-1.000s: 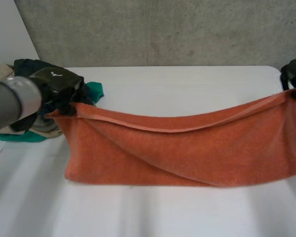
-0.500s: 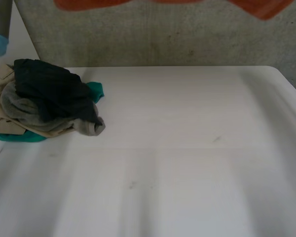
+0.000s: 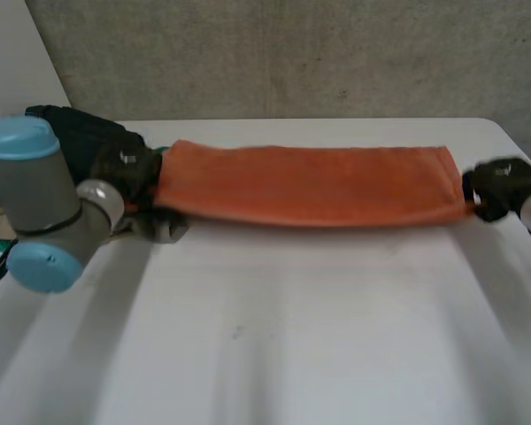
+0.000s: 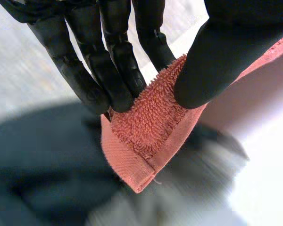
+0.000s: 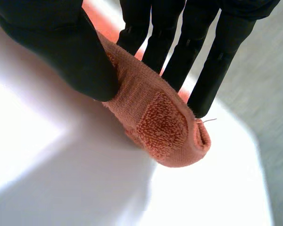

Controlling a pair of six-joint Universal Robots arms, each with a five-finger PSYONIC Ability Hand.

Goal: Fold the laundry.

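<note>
An orange towel [image 3: 310,184] is stretched flat and taut across the far half of the white table [image 3: 292,336], folded into a long band. My left hand [image 3: 124,168] holds its left end, pinching a corner of the orange towel [image 4: 146,127] between straight fingers [image 4: 113,70] and thumb. At the other end, my right hand [image 3: 500,186] pinches the towel's right corner [image 5: 165,122] between its thumb and fingers [image 5: 203,61], just above the table.
A pile of laundry [image 3: 80,133], dark, grey, beige and teal, lies at the table's far left, partly behind my left arm [image 3: 35,204]. A concrete wall runs behind the table. The table's right edge lies close to my right hand.
The towel, first hanging low in front, was swung high over the table, then brought down as a flat band at the far side. Both hands kept hold of their corners.
</note>
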